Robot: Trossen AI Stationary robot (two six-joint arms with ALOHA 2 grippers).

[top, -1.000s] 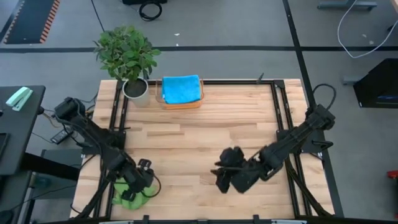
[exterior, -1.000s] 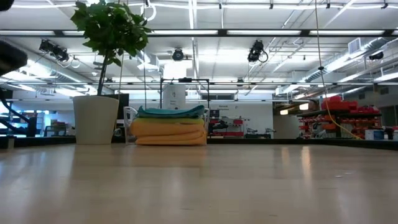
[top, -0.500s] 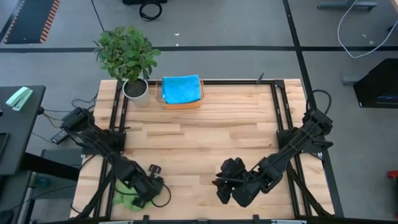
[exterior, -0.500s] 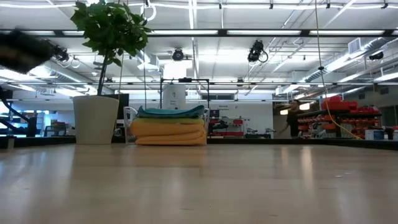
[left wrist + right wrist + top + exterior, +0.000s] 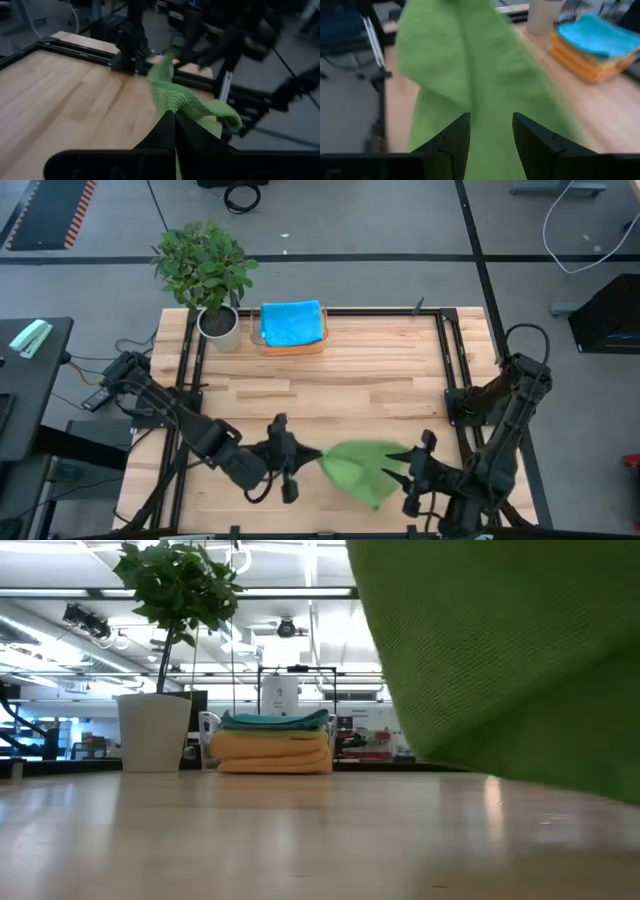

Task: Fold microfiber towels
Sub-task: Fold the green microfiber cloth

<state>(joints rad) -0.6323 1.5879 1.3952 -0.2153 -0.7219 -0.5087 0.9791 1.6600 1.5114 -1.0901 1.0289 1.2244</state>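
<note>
Left end effector (image 5: 296, 467) clamped shut on edge of green towel (image 5: 358, 468), cloth held above near worktop (image 5: 330, 395) edge, likely for spreading flat. Right end effector (image 5: 409, 476) set at opposite edge, fingers (image 5: 532, 142) parted, cloth between, grip not confirmed. Folded towel stack (image 5: 292, 326) kept at far edge beside potted plant (image 5: 205, 272).

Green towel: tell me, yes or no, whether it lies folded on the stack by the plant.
No: the green towel hangs between the left hand and right hand, far from the stack.
</note>
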